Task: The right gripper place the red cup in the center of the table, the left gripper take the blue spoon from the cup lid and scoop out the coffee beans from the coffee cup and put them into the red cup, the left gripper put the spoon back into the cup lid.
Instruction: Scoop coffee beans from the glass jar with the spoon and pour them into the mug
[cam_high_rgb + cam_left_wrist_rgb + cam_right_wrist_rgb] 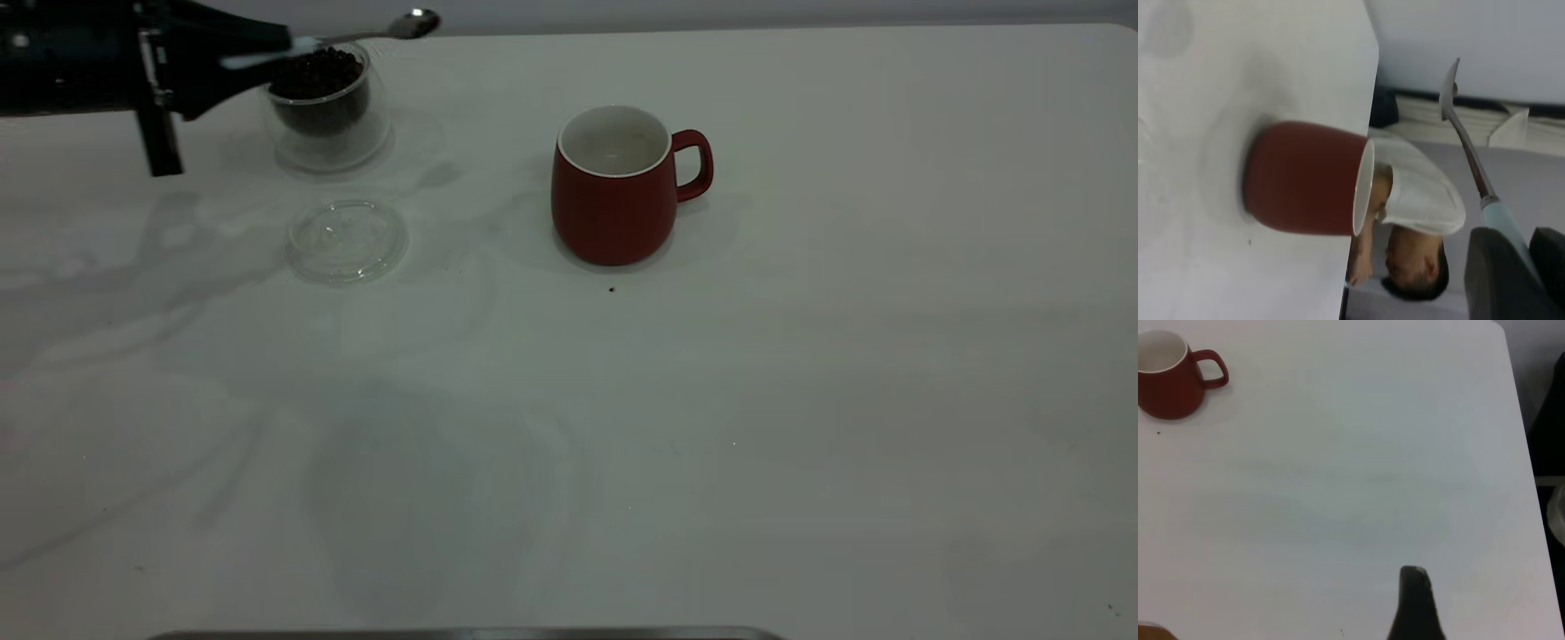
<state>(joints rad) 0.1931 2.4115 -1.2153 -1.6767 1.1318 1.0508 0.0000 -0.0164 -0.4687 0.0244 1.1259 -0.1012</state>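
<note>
White and wide, the table (800,400) is filling almost the whole exterior view, with a few tiny dark specks on it. A person in a white shirt is sitting behind the far edge, seen in the left wrist view.

At the far left, the left gripper (267,49) is hanging just over the coffee cup (327,111). Its jaws are pinching the pale handle of the blue spoon (391,29). The spoon's shiny bowl is sticking out to the right, past the cup's rim, up in the air. I cannot tell if any beans are lying in it. The spoon is being held nearly flat, likely so nothing rolls off.

The coffee beans (316,73) are sitting in a dark heap inside the glass cup, right under the gripper, handy for scooping.

Just nearer than the coffee cup, the cup lid (347,240) is lying flat on the table with nothing in it. It is waiting for the spoon to come back.

The red cup (613,191) is standing upright near the middle of the table, well apart from the glass cup, its handle pointing right. Its white inside is looking bare of beans. It seems to be standing there so both arms can reach it.

The right gripper (1415,603) is staying back over the right side of the table, far from the red cup. Only one dark tip is showing, but the gripper is spread wide open.
</note>
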